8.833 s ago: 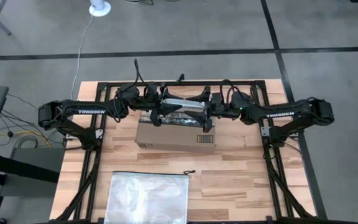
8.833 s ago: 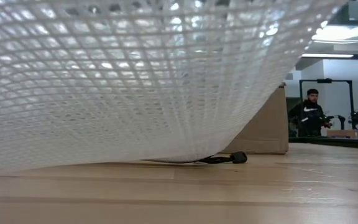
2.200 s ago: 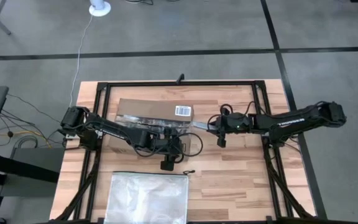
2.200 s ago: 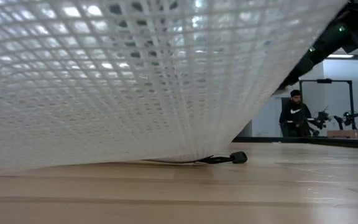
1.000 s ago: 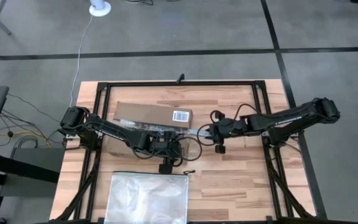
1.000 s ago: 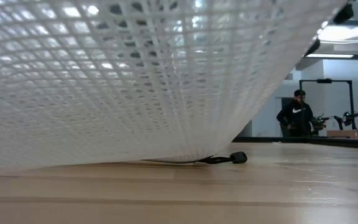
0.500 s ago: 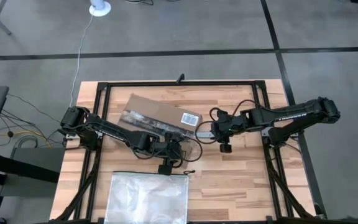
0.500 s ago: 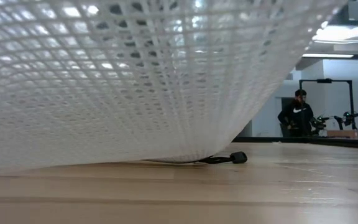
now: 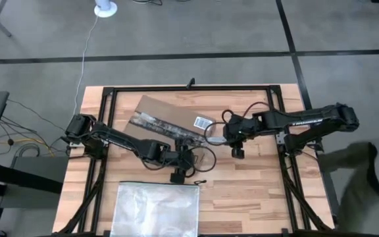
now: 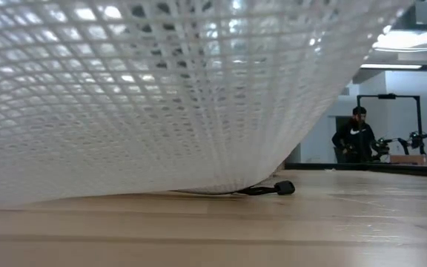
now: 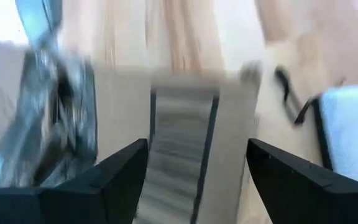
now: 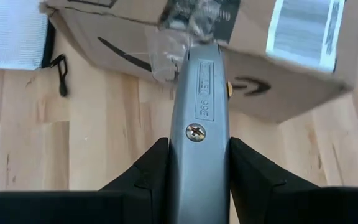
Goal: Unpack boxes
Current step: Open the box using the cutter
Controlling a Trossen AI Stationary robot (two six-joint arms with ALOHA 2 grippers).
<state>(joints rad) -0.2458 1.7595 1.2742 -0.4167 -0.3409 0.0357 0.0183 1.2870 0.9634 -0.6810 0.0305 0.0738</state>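
Note:
The brown cardboard box lies flat and askew on the table's far middle, its white barcode label at its right end. My right gripper stands just right of the box, shut on a grey utility knife. The knife's tip is at the dark tape strip on the box. My left gripper is open at the box's near right part; in its wrist view the box fills the gap between the fingers. My right gripper pinches the knife's grey handle between its two fingers, which lie on its two narrow edges. The knife runs along the fingers and points toward the table's left, clear of the table, its tip at the box's torn tape. My left gripper: whether its open fingers touch the box I cannot tell.
A clear mesh zip bag lies at the table's near edge and fills most of the low view, its black pull on the wood. A black frame rims the table. A person shows at the table's near right.
The box has turned about on the table: its left end has swung toward the far edge and its label end toward the right. My right gripper with the knife has gone slightly toward the far edge. A person has come into view at the near right.

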